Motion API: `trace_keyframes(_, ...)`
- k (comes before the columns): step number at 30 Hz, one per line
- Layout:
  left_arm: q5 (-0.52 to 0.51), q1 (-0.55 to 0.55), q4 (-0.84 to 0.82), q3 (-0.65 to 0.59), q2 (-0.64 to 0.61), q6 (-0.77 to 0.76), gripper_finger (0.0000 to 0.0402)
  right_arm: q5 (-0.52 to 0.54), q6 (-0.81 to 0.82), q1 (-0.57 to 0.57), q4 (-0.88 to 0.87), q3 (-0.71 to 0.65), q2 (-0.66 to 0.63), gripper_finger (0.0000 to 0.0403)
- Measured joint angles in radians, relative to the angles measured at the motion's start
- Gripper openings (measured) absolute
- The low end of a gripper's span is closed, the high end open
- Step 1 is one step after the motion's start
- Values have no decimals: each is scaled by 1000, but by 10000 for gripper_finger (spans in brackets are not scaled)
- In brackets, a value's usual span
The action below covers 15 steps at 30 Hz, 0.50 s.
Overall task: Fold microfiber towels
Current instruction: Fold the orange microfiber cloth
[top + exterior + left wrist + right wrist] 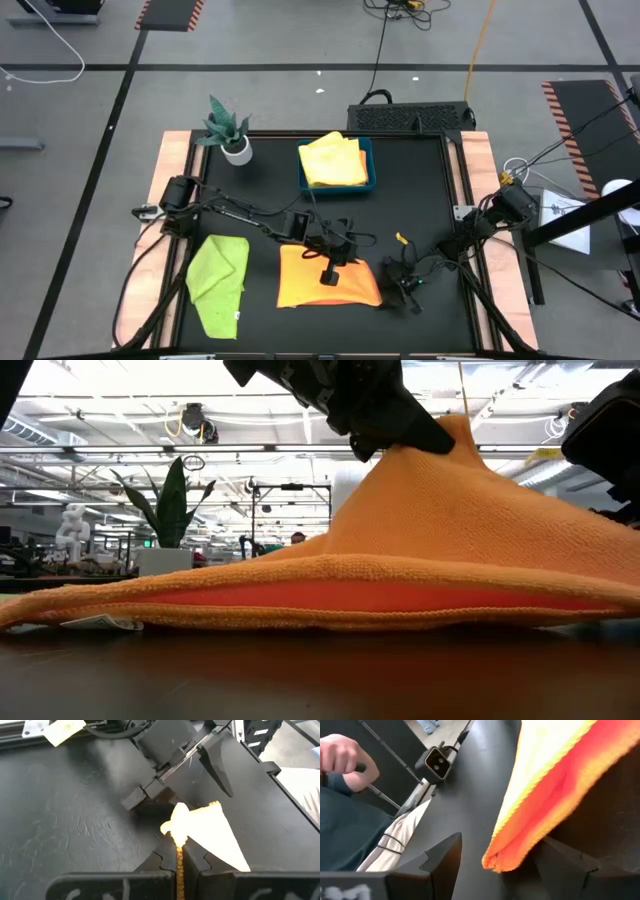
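Left gripper [180, 851] pinches a fold of the orange towel [325, 280] at mid-table near the front and lifts it into a peak. Right gripper [495, 865] sits just right of that towel with fingers spread around its corner edge, not closed. Soft, light and floppy, the cloth drapes from any hold, so corners and hems look the best places to grip. Lime towel [220, 275] lies left; yellow towels [333, 162] sit in the far tray [371, 165].

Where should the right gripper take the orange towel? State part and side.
The orange towel's right edge, probably, from the right and low: its doubled hem lies between the right gripper's open fingers while the left gripper holds the middle raised.
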Motion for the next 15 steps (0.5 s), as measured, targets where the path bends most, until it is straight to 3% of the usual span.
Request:
trace_keyframes(9,-35,0,18,0,0,-5,3,107,0,-2,-12,0,0,225)
trace_keyframes(15,-43,0,21,0,0,-6,2,106,-9,-1,-48,0,0,162)
